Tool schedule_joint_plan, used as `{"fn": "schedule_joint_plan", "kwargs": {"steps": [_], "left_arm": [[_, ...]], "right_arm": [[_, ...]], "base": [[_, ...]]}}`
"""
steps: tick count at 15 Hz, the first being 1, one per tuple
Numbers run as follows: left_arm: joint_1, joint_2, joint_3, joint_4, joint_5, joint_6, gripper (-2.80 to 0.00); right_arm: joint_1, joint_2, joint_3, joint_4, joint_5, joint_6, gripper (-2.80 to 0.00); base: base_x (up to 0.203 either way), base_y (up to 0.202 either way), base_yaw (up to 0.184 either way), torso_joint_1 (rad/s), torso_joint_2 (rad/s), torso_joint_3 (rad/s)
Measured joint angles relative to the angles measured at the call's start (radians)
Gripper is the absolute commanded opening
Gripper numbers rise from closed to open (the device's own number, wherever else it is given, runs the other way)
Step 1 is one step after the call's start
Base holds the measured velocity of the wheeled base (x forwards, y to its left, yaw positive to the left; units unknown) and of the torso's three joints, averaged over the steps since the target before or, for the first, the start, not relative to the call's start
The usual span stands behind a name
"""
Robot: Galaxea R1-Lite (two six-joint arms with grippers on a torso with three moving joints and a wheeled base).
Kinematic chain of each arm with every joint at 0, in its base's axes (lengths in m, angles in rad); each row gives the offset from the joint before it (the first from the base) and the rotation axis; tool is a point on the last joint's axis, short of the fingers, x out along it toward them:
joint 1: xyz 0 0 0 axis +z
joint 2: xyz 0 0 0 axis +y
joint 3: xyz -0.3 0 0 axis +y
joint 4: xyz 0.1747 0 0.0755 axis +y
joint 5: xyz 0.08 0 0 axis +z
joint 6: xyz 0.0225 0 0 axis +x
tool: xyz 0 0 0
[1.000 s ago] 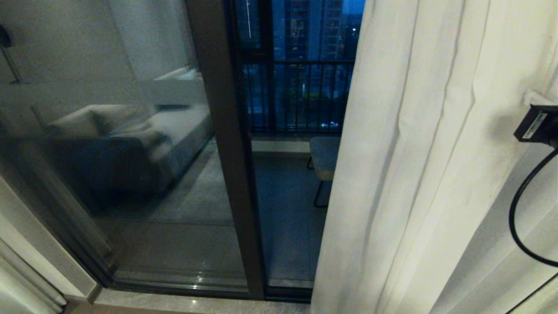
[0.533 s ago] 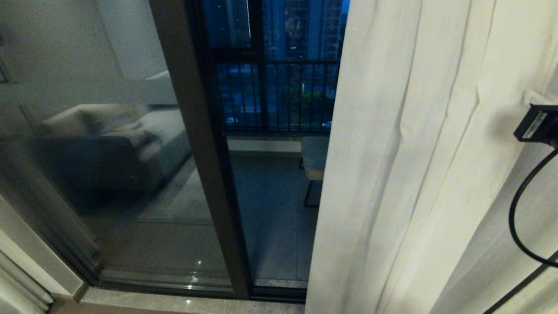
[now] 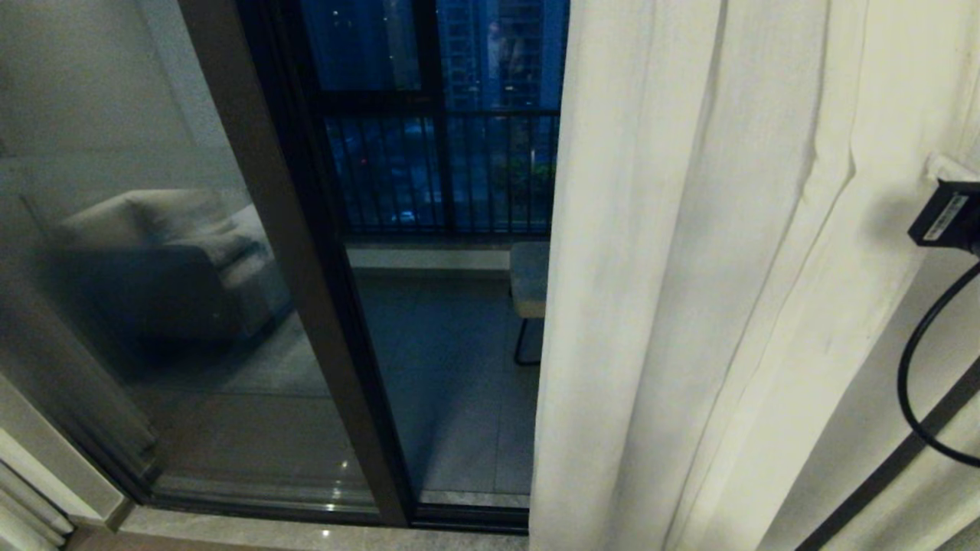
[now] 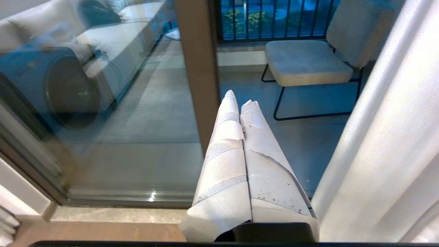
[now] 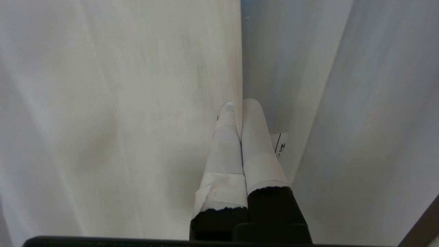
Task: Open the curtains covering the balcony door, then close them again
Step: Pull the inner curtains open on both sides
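A cream pleated curtain (image 3: 689, 268) hangs over the right half of the head view. Its straight edge leaves the balcony door (image 3: 291, 268), with its dark frame and reflective glass, uncovered on the left. Only the wrist camera of my right arm (image 3: 945, 218) shows there, pressed into the folds at the right edge. In the right wrist view my right gripper (image 5: 238, 103) is shut among the curtain (image 5: 120, 103), and a fold edge runs down into its fingertips. My left gripper (image 4: 240, 97) is shut and empty. It points at the door's frame post (image 4: 200, 68), and the curtain (image 4: 394, 137) hangs beside it.
Behind the glass a grey cushioned chair (image 3: 528, 279) on thin black legs stands on the balcony floor. The black-barred railing (image 3: 436, 176) is farther out. A black cable (image 3: 911, 383) loops down from the right wrist. The door's sill (image 3: 306, 528) runs along the floor.
The whole head view has slid left, so the camera has moved. The curtain's edge now stands farther right of the door's frame post, baring more glass. The right wrist keeps its place in the picture.
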Motion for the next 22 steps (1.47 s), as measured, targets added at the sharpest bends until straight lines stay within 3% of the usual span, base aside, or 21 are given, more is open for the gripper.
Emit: {"fn": "schedule_joint_plan", "kwargs": {"steps": [14,22], "left_arm": [[0.000,0.000,0.000,0.000,0.000,0.000,-2.80],[0.000,0.000,0.000,0.000,0.000,-0.007,-2.80]], "right_arm": [[0.000,-0.015,0.014,0.003,0.000,0.000,-2.80],[0.000,-0.028,0.015,0.009,0.001,0.000,-2.80]], "base": [[0.000,-0.184,0.001,0.003,0.00,0.003],[0.000,-0.008,0.000,0.001,0.00,0.001]]}}
